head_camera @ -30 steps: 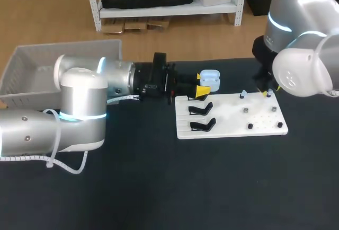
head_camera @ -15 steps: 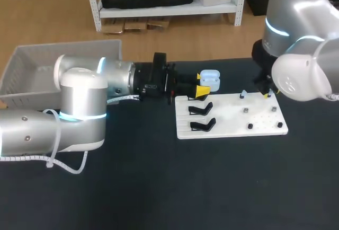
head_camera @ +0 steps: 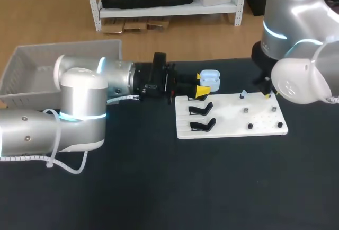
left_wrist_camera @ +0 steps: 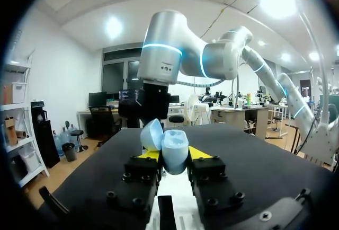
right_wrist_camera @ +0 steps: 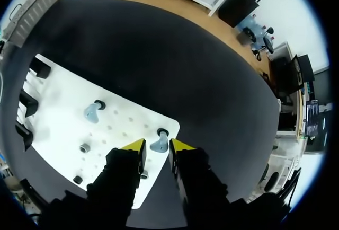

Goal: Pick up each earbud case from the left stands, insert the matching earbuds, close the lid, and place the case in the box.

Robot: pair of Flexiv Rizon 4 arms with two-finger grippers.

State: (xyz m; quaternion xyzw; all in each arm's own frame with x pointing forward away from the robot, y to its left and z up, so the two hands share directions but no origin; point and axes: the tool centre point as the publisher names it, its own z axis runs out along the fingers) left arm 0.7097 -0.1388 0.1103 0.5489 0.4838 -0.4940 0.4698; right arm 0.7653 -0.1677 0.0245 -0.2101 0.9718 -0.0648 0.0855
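A: At the board's 10 o'clock corner, our left gripper pinches the earbud case from 2 sides, with its lid tipped open. For this case, we judge the pick-up done.

B: Agreed, but nothing has gone in yet, as far as we can see. Both earbuds sit on the white board. Our right gripper hangs over the first earbud at the board's 1 o'clock corner. Its fingers are spread on either side of that earbud, with a sliver of board showing on each side, so we do not count it as grasped.

A: And the second earbud stands at 12 o'clock on the board, apart from both grippers. So 2 insertions, the lid closing and the drop-off are left.

B: The box lies well away at 9 o'clock, beyond our left arm. We see no case in the part of it that shows.

A: What about the surface?

B: The table is dark and matte. The board lies flat on it. Black stands line the board's 9 o'clock side, and 2 of them plainly hold nothing. Small dark pegs dot the 3 o'clock half. We spot no second case anywhere.
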